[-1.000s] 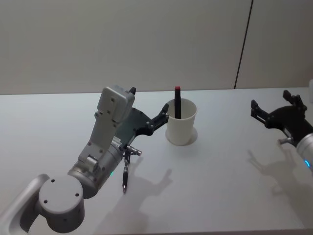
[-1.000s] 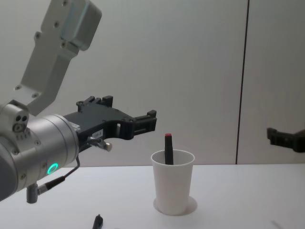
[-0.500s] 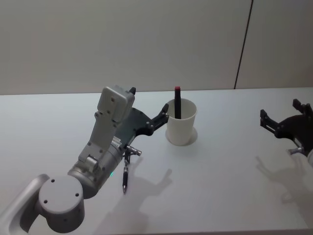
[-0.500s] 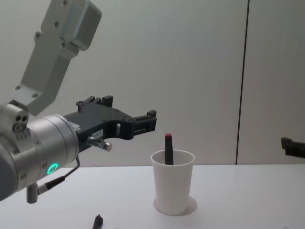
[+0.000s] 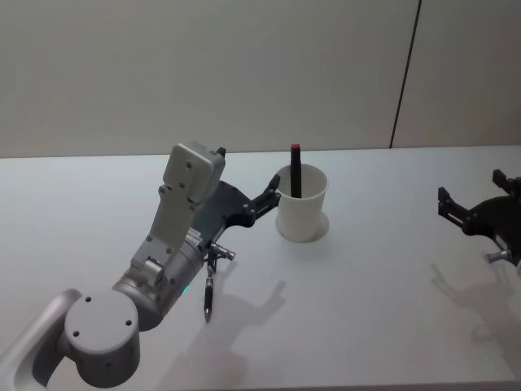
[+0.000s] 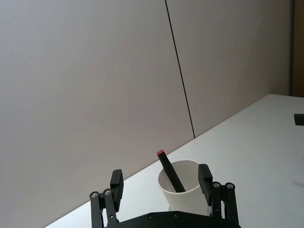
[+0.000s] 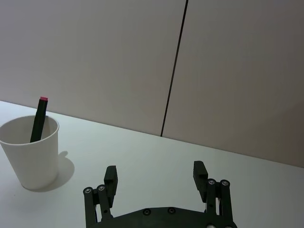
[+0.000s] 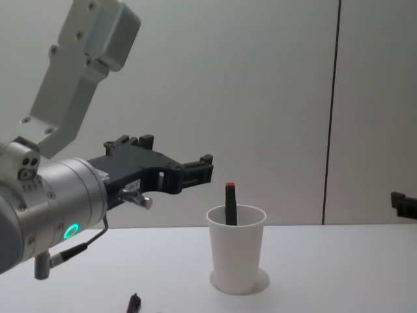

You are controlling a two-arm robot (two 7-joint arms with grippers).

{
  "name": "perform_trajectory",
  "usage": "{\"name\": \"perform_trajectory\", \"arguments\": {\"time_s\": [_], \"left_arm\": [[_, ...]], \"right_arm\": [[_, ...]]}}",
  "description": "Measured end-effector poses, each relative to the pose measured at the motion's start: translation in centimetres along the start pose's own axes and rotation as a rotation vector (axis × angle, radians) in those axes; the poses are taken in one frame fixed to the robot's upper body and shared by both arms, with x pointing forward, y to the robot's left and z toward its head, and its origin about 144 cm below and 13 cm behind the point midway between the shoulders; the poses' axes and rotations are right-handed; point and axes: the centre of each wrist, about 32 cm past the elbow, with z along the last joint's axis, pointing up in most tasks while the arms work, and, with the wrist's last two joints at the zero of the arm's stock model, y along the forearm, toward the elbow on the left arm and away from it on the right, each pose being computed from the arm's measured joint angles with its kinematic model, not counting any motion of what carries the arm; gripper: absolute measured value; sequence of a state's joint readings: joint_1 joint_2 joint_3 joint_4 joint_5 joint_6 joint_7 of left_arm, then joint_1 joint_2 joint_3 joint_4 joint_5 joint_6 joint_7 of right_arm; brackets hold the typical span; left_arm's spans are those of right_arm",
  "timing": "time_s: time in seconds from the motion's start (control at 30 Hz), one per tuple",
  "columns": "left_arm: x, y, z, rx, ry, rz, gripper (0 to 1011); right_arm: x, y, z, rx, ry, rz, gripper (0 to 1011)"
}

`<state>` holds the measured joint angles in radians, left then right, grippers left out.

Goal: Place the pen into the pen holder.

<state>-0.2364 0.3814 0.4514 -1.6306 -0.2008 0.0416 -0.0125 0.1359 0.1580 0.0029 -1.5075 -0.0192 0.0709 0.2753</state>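
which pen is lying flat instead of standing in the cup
The dark pen, lying flat on the table nearer the robot. The other, red-tipped pen stands leaning inside the white paper cup.

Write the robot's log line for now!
pen: standing in pen holder; left gripper: open, near it; right gripper: open, far right; spare pen: on table

Head looks down, chest sideways; both share the pen holder (image 5: pixel 303 216).

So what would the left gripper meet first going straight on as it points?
Probably the back wall: the left gripper points level, high enough to pass over the cup.
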Motion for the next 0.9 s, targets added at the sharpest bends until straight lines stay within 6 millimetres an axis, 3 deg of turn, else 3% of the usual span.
{"name": "perform_trajectory", "arguments": {"time_s": [0.9], "left_arm": [[0.44,0.95,-0.43,0.236,0.137,0.071,1003]], "right_arm": [[0.08,-0.26,-0.03,-0.003,-0.002,-0.002,1002]]}}
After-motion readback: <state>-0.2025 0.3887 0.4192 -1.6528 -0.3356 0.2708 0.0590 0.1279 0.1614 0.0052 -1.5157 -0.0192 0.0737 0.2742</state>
